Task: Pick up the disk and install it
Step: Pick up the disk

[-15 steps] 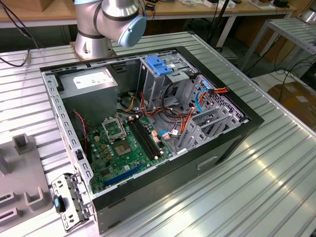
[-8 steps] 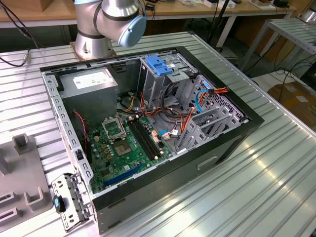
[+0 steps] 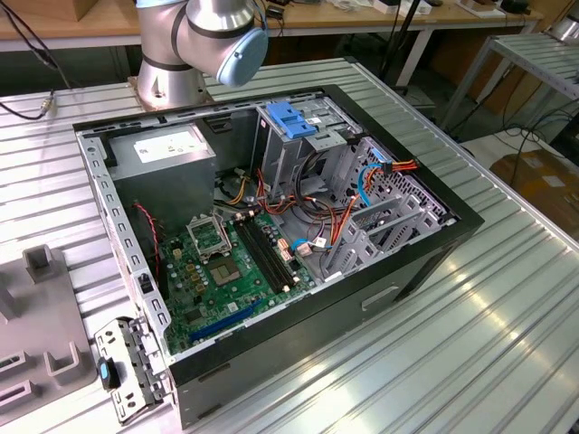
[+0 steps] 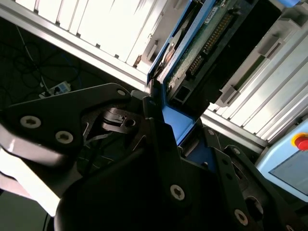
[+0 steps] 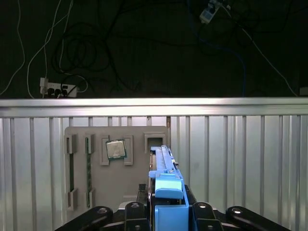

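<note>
Gripping the disk (image 5: 166, 185) edge-on, the jaws stand clenched on its blue side rails, one finger to each side, in both wrist views; the disk sticks out ahead of them over the grey tray (image 5: 130, 185) on the slatted table (image 5: 240, 159), and whether its far end touches the tray I cannot tell.

The pick-up step looks to be the one in hand: the grasp is made, the install is not yet done. By my judgement the install will call for bringing the disk across to the case (image 3: 412, 271) and setting its rails square to the blue-topped cage (image 3: 291, 120), with care for the loose cables just beside the cage.

The first wrist view looks along the disk's top edge and also shows a chip (image 5: 115, 149) and a memory stick (image 5: 88, 163) seated in the tray. The second wrist view sees the disk (image 4: 202, 38) from the side instead, its green circuit board and connector pins bare, with a red button (image 4: 301, 142) near the frame's edge. The exterior view gives the target: the open case lying on the table, board (image 3: 226, 271) exposed, power supply (image 3: 167, 149) near the arm (image 3: 208, 36).
</note>
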Robot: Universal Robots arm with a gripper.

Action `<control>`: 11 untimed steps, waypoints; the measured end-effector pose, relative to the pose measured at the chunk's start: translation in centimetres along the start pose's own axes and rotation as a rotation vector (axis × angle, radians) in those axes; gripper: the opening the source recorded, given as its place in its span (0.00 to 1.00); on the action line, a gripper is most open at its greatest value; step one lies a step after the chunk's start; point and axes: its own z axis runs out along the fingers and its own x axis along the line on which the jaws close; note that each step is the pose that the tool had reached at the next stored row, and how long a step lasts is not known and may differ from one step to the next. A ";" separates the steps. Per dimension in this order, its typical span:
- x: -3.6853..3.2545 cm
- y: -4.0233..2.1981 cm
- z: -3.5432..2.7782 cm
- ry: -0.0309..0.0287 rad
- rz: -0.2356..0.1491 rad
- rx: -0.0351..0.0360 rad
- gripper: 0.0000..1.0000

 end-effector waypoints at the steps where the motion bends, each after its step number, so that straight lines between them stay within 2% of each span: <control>1: 0.00 -0.01 -0.12 0.0000 0.000 0.0000 0.37; 11: -0.02 -0.02 -1.51 0.0000 0.000 0.0000 0.37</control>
